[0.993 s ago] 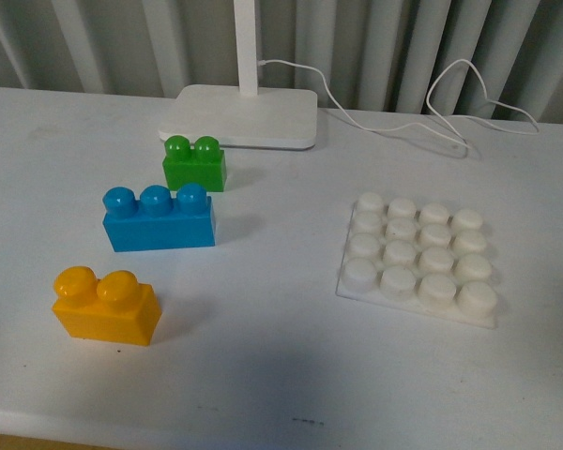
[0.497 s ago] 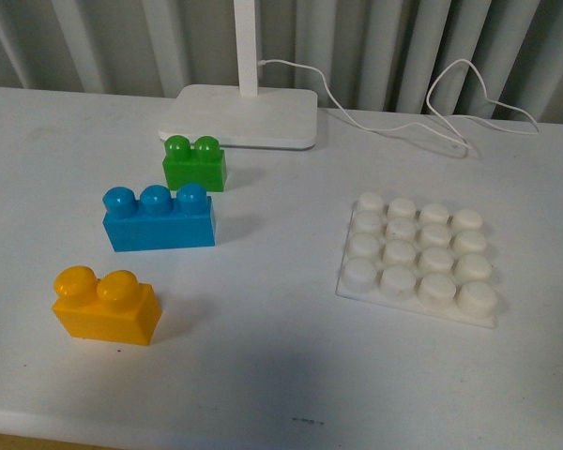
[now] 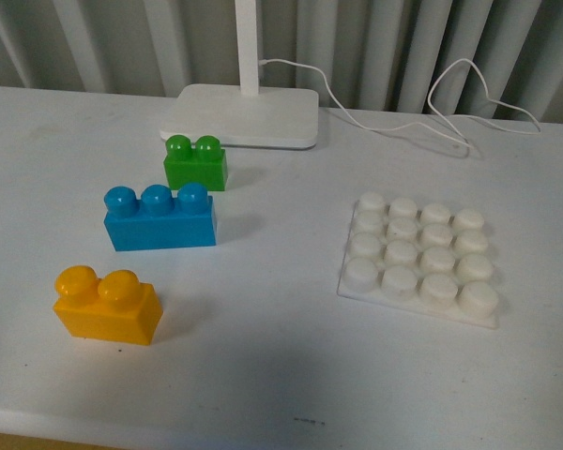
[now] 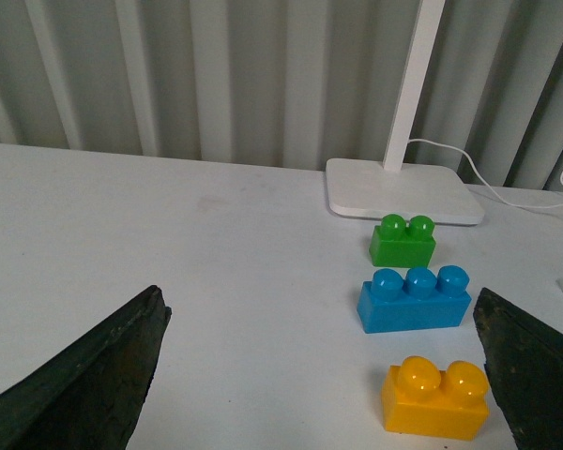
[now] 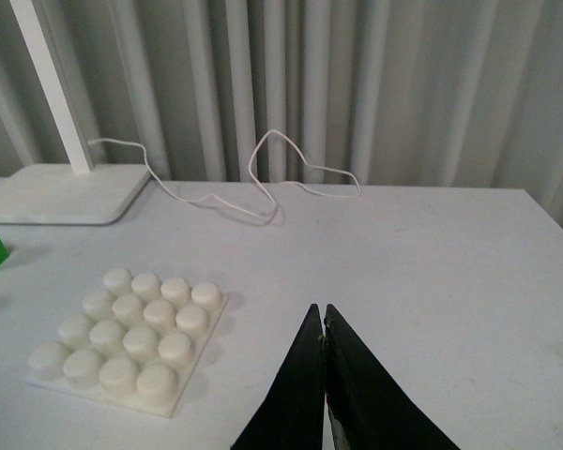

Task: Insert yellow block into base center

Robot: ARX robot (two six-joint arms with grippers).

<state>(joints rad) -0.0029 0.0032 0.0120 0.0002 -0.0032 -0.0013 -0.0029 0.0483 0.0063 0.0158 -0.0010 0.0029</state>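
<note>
The yellow block point(image 3: 106, 305) stands on the table at the front left, two studs up; the left wrist view shows the same yellow block point(image 4: 436, 397) close to one finger. My left gripper point(image 4: 324, 323) is open and wide, its fingers point(image 4: 84, 375) held above the table with nothing between them. The base point(image 3: 419, 258), a white studded plate, lies at the right; the base point(image 5: 129, 338) also shows in the right wrist view. My right gripper point(image 5: 321, 319) is shut and empty, apart from the base. Neither arm shows in the front view.
A blue three-stud brick point(image 3: 159, 217) and a green two-stud brick point(image 3: 196, 162) stand behind the yellow block. A white lamp base point(image 3: 240, 115) with its pole and a white cable point(image 3: 432, 112) are at the back, before a pleated curtain.
</note>
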